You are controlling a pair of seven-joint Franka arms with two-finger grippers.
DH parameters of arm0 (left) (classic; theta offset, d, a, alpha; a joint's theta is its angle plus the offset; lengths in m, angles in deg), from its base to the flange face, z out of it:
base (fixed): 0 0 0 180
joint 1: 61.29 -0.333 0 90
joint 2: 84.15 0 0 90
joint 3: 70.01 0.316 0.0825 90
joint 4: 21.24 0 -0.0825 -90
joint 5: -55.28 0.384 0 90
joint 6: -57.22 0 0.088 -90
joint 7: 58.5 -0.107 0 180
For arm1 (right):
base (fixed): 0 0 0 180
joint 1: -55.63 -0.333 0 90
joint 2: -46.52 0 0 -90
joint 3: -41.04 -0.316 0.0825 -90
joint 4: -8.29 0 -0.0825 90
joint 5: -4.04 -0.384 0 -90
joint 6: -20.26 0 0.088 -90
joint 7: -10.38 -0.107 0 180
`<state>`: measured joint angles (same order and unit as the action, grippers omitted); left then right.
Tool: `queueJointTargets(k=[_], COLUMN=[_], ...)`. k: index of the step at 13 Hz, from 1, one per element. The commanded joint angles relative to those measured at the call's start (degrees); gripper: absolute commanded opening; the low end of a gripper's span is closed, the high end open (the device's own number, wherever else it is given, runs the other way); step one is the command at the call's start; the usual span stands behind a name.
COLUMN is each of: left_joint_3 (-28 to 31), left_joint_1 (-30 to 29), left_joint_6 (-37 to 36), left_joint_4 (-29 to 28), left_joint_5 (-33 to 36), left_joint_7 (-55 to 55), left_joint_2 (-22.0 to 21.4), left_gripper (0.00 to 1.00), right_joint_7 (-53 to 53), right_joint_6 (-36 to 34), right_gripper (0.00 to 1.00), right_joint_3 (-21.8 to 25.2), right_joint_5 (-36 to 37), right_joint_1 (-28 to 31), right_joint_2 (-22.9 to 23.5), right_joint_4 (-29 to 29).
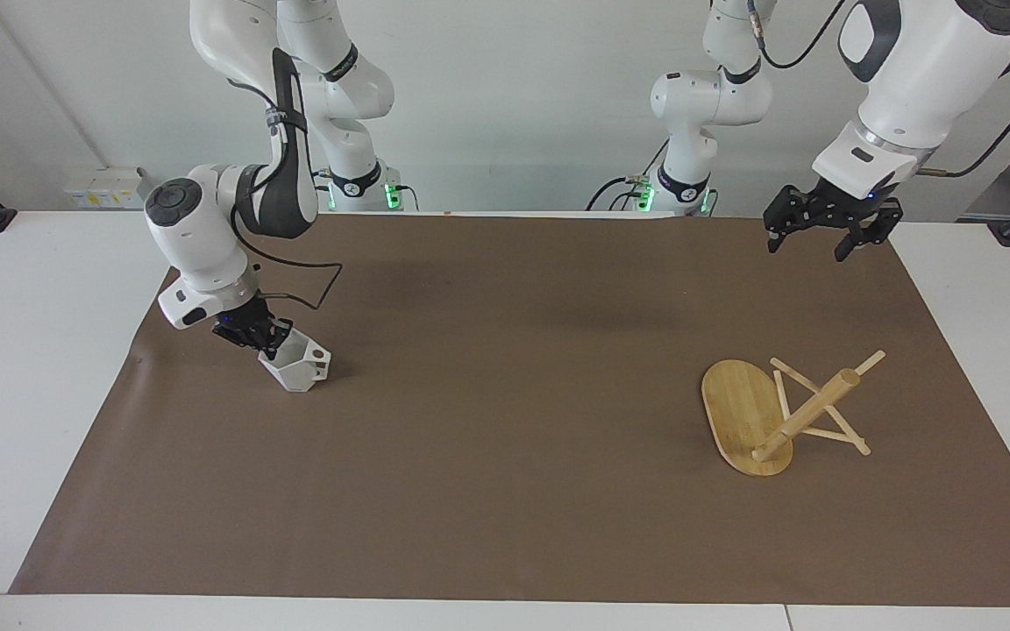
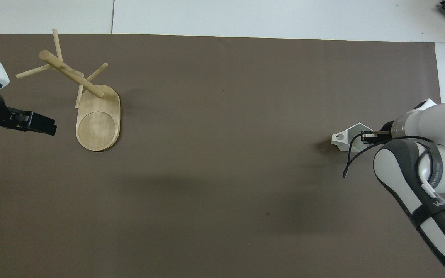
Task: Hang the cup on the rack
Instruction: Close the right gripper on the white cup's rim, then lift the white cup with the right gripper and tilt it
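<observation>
Brown mat on a white table, white wall up top; right gripper is pinched onto the cup rim at its end, rack sits well apart, left gripper waits spread open.

Rack pale smooth wood; cup matt white; table cover matt brown.

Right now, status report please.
Right pincer shut on cup rim. Left pincer open, waiting over mat. Rack upright, nothing between.

Left gripper partly cut off.
</observation>
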<state>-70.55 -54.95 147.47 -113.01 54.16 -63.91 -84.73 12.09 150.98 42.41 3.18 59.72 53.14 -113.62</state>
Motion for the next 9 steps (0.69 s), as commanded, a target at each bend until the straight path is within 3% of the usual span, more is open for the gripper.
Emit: queueJointTargets(k=[1,9], left_joint_3=[-0.17,-0.17], left_joint_1=[-0.54,-0.54], left_joint_6=[-0.59,-0.59], left_joint_4=[-0.69,-0.69], left_joint_5=[-0.81,-0.81], left_joint_7=[-0.47,-0.47], left_joint_2=[-1.01,-1.01], left_gripper=[1.00,1.00], right_joint_7=[-0.38,-0.56], right_joint_6=[1.29,-1.08], right_gripper=[0.00,0.00], right_joint_3=[-0.14,-0.23], right_joint_5=[-0.37,-0.89], right_joint_1=[0.22,0.04], right_joint_2=[0.32,1.11], right_joint_4=[0.09,5.01])
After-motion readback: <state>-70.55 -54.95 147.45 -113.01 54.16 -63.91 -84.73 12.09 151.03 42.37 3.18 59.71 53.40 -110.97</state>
